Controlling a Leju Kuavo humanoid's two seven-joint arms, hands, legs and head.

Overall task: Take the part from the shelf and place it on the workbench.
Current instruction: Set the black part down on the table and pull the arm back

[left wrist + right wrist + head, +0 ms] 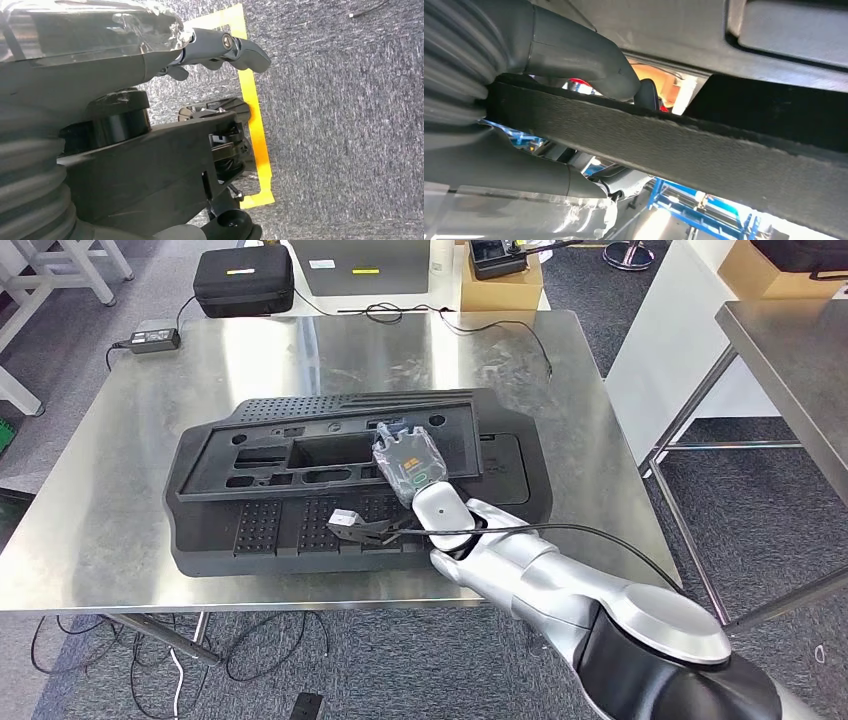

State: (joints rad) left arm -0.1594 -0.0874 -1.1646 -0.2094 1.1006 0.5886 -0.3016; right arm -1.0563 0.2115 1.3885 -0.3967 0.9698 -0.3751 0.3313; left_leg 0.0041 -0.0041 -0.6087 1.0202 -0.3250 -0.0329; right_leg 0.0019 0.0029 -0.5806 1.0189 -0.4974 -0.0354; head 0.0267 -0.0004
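Big matte black moulded plastic part (350, 480) with patches of dotted grid texture, sitting on a shiny silver steel counter (120, 440). Floor is speckled grey carpet (350, 125) with yellow-orange tape lines (255, 110). The silver-grey robot hand (440, 510) has a clear crinkly wrap.

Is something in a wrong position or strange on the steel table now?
Mostly no. The black part lies flat on the workbench, turned a little askew to the table edges. The right hand grips the near edge of a separate black tray above it, thumb on top in the right wrist view. Nothing looks spilled or broken.
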